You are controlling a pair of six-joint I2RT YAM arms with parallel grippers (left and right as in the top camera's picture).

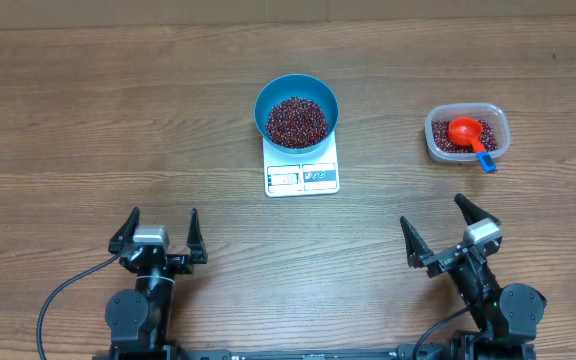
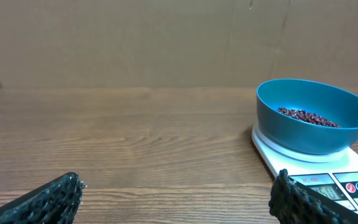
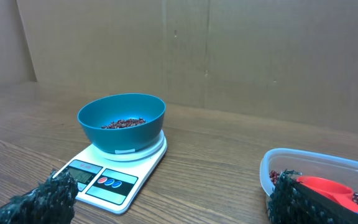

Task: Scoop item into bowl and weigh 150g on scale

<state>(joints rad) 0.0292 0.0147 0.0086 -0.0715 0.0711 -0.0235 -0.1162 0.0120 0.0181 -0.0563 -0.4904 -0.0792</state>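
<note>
Both arms' black fingers sit closest, at the near edge of the brown wooden surface [image 1: 68,120]. The left fingers [image 1: 126,230] and the right fingers [image 1: 471,212] are spread fully wide. Neither pair holds or touches anything, and both are well apart from the task's things.

The flat white rectangular kitchen scale [image 1: 302,178] lies near the middle of the surface, its display and buttons facing the near edge. The round, deep, bright blue bowl [image 1: 261,110] stands on its far part, with a shallow layer of small dark red beans [image 1: 297,121] covering its bottom. Toward the right edge is a clear rounded-rectangular plastic tub [image 1: 501,112] holding more beans. A red scoop [image 1: 464,131] with a blue handle tip rests in the tub.

The display is too small to read, so I cannot tell whether the target weight is met. If more beans are needed, likely trouble is:
- a weak pinch on the short scoop handle, which would tip beans onto the surface;
- a full scoop overshooting the weight;
- a finger bumping the bowl or pressing on the scale, which would falsify the reading.
</note>
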